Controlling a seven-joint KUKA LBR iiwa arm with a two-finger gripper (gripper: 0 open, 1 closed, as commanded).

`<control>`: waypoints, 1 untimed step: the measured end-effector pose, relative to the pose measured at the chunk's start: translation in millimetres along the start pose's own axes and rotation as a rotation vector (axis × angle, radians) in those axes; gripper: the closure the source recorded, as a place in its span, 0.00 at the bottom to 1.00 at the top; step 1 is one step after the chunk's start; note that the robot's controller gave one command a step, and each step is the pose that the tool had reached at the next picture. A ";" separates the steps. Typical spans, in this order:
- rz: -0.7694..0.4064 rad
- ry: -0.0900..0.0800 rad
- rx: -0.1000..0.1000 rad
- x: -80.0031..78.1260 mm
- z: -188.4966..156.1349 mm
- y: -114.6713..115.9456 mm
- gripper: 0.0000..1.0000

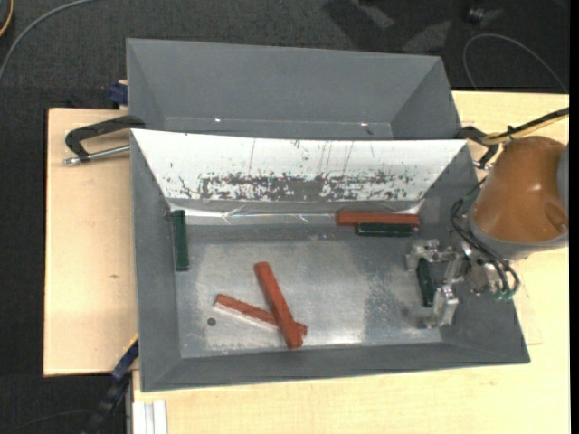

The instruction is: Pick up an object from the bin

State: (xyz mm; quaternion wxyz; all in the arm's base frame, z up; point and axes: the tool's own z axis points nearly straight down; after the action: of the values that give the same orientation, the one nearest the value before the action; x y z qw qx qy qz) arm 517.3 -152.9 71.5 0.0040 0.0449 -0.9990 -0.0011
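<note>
Camera view: the gripper, at the bin's four o'clock, is apparently gripping, widely set, a dark green stick, its long axis running twelve-to-six; crossed red sticks are lying toward eight o'clock.

Bright light, white glare on back wall of bin
</note>
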 end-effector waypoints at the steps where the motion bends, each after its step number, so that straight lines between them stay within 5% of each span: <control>1: -0.241 -0.007 0.003 23.6 -22.0 5.8 0.00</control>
State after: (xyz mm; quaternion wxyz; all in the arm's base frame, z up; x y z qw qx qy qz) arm 493.4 -149.3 93.7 0.0001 0.1647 -0.9863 -0.0004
